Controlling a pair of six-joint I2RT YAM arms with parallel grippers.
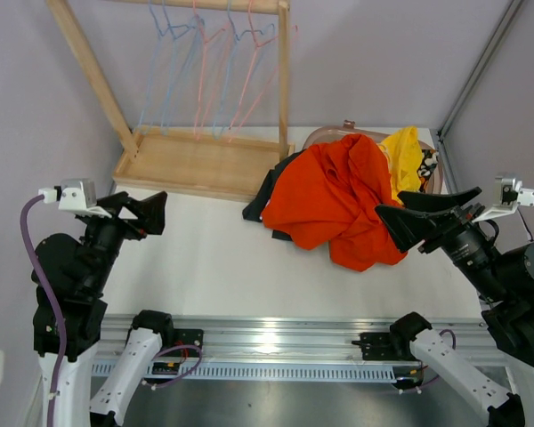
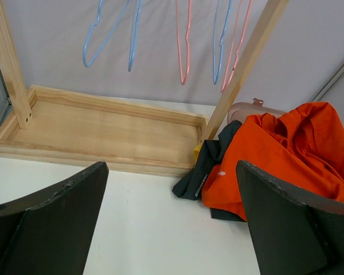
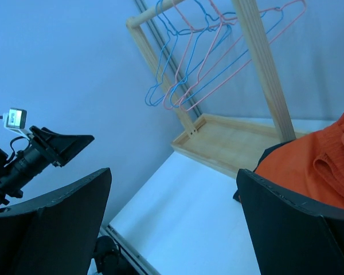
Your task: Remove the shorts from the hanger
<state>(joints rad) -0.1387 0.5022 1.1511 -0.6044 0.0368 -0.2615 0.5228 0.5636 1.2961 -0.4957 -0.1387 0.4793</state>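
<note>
The hangers (image 1: 205, 62) on the wooden rack (image 1: 196, 160) are bare wire, blue and pink. The shorts lie in a heap at the right of the table: an orange-red pair (image 1: 338, 200) on top, a black pair (image 1: 265, 191) under its left edge, a yellow pair (image 1: 405, 158) and a patterned scrap (image 1: 427, 165) behind. My left gripper (image 1: 156, 213) hovers open at the left, holding nothing. My right gripper (image 1: 396, 209) is open beside the heap's right edge. The left wrist view shows the orange-red pair (image 2: 286, 154) and black pair (image 2: 209, 166) beyond the open left gripper (image 2: 171, 172).
A pink basket (image 1: 325, 135) sits behind the heap, mostly covered. The rack's flat wooden base (image 2: 103, 132) and slanted post (image 2: 246, 63) stand at the back left. The right wrist view looks past the open right gripper (image 3: 173, 175) to the hangers (image 3: 195, 63) and the left arm (image 3: 40, 152).
</note>
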